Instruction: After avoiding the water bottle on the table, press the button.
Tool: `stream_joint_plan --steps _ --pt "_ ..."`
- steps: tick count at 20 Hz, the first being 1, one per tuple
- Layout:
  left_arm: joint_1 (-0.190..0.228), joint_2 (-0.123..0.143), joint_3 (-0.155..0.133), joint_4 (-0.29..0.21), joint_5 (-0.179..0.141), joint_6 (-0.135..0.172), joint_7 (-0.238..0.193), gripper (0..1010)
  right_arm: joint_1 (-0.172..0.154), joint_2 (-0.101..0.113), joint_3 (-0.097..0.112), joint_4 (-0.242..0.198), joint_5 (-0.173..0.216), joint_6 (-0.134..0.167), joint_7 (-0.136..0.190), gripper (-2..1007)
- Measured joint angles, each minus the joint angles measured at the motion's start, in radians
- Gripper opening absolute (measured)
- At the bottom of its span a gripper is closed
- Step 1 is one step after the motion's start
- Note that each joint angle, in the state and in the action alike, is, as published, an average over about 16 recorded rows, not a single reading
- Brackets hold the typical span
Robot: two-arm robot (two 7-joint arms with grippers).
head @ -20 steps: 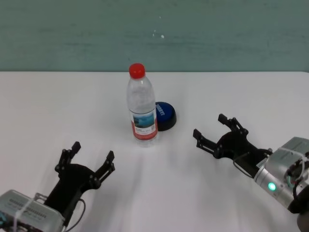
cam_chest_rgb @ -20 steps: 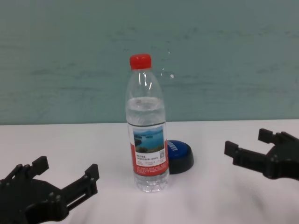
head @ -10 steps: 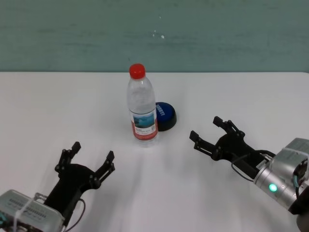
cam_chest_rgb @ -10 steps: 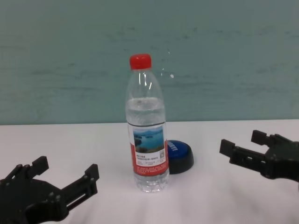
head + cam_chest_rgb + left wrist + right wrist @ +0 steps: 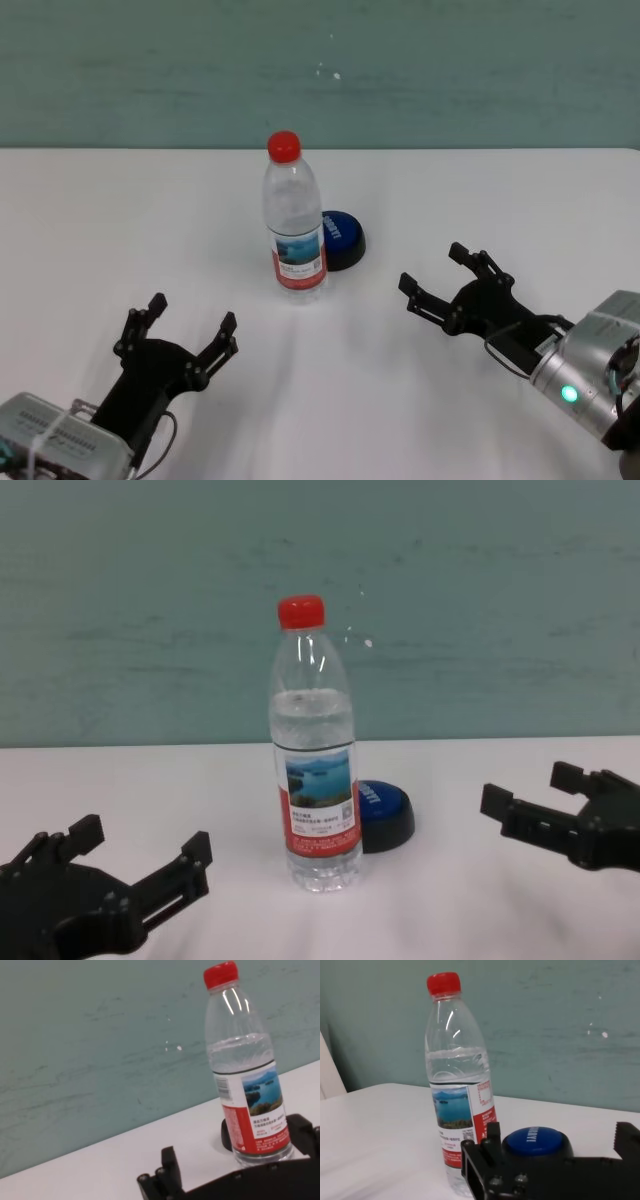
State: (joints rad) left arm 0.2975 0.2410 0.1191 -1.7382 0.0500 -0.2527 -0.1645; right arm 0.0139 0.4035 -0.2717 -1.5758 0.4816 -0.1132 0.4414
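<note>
two grippers show in the head view, both low over the table (image 5: 90, 220) with fingers spread and nothing held. the left gripper (image 5: 190, 329) sits near the front edge, well apart from the bottle (image 5: 295, 225). the right gripper (image 5: 445, 272) points toward the button (image 5: 341, 238), which lies just beside the bottle, behind it and to the robot's right.

from the left wrist view, the bottle (image 5: 247, 1075) stands upright and nearly full; only a dark sliver of the button's base shows behind it, probably touching or almost so.

from the right wrist view, the button (image 5: 536, 1141) sits between the open fingers, its blue dome clear of the bottle (image 5: 459, 1085) on this side.

from the chest view, the bottle (image 5: 314, 755) hides the button's (image 5: 384, 815) left edge; the right gripper (image 5: 535, 805) is off to the side a little above button height.

handling, as a judgement: the bottle is tall, narrow-based and smooth, heavy enough with water to resist a light brush but apt to topple from a knock up high. it needs no grasp. the button is stiff and low; press straight down on the dome's crown, coming in from the right, away from the bottle.
</note>
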Motion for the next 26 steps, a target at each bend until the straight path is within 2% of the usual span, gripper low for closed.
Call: stream_joint_plan --steps 8,16,26 --pt "0.0 0.0 0.0 0.0 0.0 0.0 0.0 1000 -0.003 0.008 -0.017 -0.006 -0.038 0.008 -0.015 1004" --pt "0.0 0.0 0.0 0.0 0.0 0.0 0.0 1000 0.006 0.011 -0.033 0.003 -0.043 0.02 -0.001 1004" --pt "0.0 0.0 0.0 0.0 0.0 0.0 0.0 1000 0.008 0.013 -0.037 0.004 -0.042 0.017 -0.002 1004"
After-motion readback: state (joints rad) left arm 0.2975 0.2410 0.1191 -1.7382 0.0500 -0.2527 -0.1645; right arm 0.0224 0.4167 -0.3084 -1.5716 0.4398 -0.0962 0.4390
